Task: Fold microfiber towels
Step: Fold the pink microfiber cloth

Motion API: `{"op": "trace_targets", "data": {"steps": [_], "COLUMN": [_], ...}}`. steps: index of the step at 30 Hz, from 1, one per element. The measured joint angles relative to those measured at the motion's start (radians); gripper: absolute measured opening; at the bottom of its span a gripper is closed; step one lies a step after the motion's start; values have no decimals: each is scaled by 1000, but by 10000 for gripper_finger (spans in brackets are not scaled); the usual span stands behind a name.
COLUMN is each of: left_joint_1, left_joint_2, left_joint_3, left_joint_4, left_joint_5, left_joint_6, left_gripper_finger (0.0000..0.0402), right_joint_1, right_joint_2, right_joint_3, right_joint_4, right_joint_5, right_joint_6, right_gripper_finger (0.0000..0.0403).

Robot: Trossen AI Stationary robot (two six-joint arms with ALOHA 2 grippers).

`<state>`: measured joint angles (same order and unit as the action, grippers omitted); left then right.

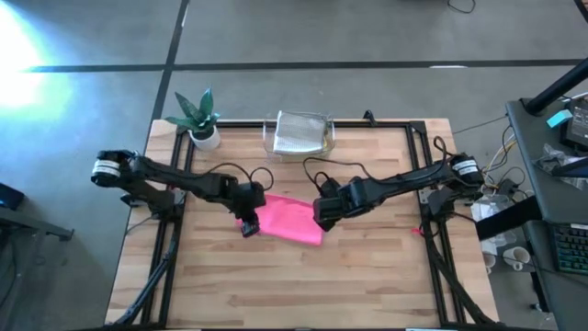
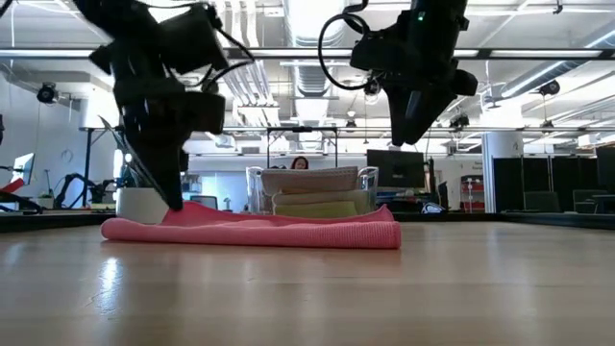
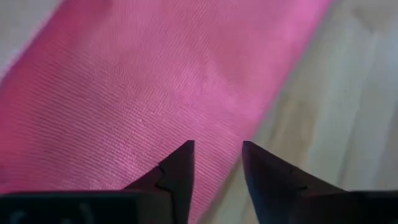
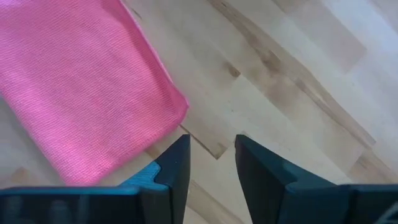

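While the pink towel lies folded mid-table, we find both sets of jaws apart and empty; left gripper low at its end, right gripper lifted clear; we should square edges before pressing flat.

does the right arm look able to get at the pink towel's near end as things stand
Probably yes. The right gripper hangs open just above the pink towel, beside its end, with only bare table under its fingers. Nothing lies between them; the left gripper works the opposite end.

Finely ribbed matt pink cloth on smooth, faintly glossy wooden table.
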<state>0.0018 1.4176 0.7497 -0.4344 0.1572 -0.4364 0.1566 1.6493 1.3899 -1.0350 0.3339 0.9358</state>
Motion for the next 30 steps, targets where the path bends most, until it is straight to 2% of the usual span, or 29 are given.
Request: {"op": "trace_targets", "data": {"steps": [10, 13, 17, 22, 24, 26, 30], "left_joint_1": [-13, -12, 5, 47, 73, 106, 131], "left_joint_2": [74, 88, 94, 87, 88, 88, 82], "left_joint_3": [-68, -72, -77, -77, -76, -63, -21], "left_joint_4": [55, 65, 55, -42, -73, -102, -155], "left_joint_5": [-46, -104, -241, -528, -610, -639, -622], "left_joint_6": [-30, -24, 57, 193, 238, 268, 260], "left_gripper_finger": [8, 5, 2, 1, 1, 1, 1], "right_joint_1": [0, 0, 0, 0, 0, 0, 0], "right_joint_2": [2, 2, 2, 3, 3, 3, 3], "right_joint_3": [0, 0, 0, -1, -1, -1, -1], "right_joint_4": [0, 0, 0, -4, -6, -7, -9], "right_joint_5": [-1, -1, -1, -1, -1, -1, -1], "right_joint_6": [-16, -19, -50, -74, -84, -94, -131], "right_gripper_finger": [99, 94, 91, 90, 88, 86, 83]}}
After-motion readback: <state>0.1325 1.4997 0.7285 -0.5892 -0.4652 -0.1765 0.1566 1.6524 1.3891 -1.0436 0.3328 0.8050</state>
